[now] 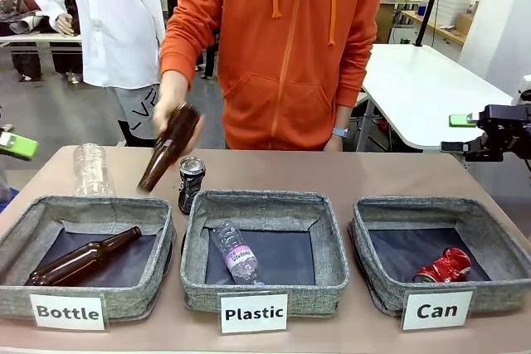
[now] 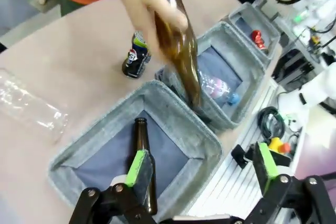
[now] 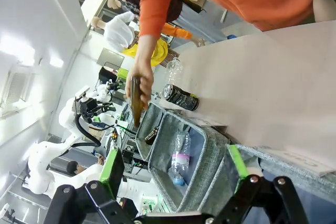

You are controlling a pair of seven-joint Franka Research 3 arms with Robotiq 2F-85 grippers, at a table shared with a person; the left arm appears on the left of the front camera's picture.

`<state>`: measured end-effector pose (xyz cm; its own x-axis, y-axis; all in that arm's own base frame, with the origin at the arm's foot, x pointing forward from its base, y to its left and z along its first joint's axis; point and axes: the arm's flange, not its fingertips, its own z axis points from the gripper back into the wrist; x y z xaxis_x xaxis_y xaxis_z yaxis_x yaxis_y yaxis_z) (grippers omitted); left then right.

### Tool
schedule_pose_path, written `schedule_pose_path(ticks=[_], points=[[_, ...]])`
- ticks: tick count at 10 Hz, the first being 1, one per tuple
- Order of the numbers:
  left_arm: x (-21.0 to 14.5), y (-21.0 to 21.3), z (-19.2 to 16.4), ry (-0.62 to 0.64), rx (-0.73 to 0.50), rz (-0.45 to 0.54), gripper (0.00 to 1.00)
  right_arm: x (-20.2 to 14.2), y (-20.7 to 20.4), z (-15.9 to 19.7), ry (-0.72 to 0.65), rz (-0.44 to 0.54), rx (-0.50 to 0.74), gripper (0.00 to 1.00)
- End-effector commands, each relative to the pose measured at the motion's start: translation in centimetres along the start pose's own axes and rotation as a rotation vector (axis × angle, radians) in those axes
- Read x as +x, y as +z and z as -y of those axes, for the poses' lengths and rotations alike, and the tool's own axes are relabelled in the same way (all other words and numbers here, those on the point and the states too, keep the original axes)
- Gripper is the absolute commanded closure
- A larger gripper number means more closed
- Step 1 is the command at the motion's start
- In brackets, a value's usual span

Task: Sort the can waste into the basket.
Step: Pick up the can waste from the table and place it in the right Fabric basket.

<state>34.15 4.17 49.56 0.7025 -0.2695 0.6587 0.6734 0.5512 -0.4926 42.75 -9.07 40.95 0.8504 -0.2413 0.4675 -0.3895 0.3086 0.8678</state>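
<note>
On the tan tabletop (image 1: 373, 176) in front of me, three grey woven-fabric rectangular bins stand in a row. In the rightmost one, the basket (image 1: 431, 206) with the white "Can" label, the crushed red metal can (image 1: 444, 267) lies on the dark lining towards the right wall. The dark brown-black dented can with a silver top (image 1: 191, 184) stands upright on the tabletop, just behind the far left corner of the middle "Plastic" bin (image 1: 257, 198).

My left gripper (image 2: 199, 163) hangs over the near edge of the "Bottle" bin (image 1: 91, 203), fingers spread wide with nothing between them. The dark can is ahead of it, past that bin's far corner and well apart. My right gripper (image 3: 176, 163) is likewise spread and empty, raised off to the right of the basket, apart from the red can.

A person's hand (image 1: 170, 104) tilts a brown glass bottle (image 1: 168, 151) neck-down, close beside the dark can. A second brown bottle (image 1: 83, 259) lies in the "Bottle" bin, and a clear plastic bottle (image 1: 234, 253) lies in the "Plastic" bin. Another clear bottle (image 1: 90, 169) rests on the tabletop behind the "Bottle" bin.
</note>
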Motion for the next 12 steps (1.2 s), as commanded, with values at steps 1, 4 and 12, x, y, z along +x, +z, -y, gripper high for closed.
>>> schedule_pose_path(ticks=[1,4,12], points=[[0.4,3.5,-0.8,-0.021,0.007,0.002,0.00,0.1,0.0,-0.1,0.024,0.006,0.001,0.00],[-4.8,19.1,-3.3,0.095,0.018,0.045,0.00,0.1,0.0,-0.1,0.024,0.006,0.001,0.00],[-4.5,16.4,-1.0,0.170,0.096,0.106,0.00,0.1,0.0,-0.1,0.024,0.006,0.001,0.00]])
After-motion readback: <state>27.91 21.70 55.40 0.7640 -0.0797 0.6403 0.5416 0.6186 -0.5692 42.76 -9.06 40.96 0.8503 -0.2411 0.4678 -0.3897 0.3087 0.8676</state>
